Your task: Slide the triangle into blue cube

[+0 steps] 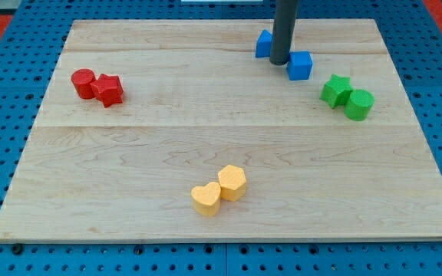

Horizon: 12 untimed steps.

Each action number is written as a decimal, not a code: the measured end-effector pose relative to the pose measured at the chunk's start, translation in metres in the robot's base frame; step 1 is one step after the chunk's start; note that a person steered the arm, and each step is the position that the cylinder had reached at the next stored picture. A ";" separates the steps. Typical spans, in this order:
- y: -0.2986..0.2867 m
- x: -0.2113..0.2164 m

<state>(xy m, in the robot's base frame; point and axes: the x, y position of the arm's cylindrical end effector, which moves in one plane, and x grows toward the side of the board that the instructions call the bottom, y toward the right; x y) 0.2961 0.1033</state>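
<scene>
A blue cube [300,66] sits near the view's top, right of centre. A blue block [264,44], likely the triangle, lies just to its upper left, partly hidden behind my rod. My tip [280,61] rests on the board between the two blue blocks, touching or nearly touching both. The rod rises straight up out of the view's top.
A red cylinder [84,82] and a red star-like block [109,90] sit at the left. A green star [334,90] and a green cylinder [359,104] sit at the right. A yellow heart [206,199] and a yellow hexagon [232,182] lie at bottom centre on the wooden board [129,169].
</scene>
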 end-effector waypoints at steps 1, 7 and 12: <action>0.042 0.007; -0.064 -0.012; 0.078 -0.053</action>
<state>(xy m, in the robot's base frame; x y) 0.2434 0.1810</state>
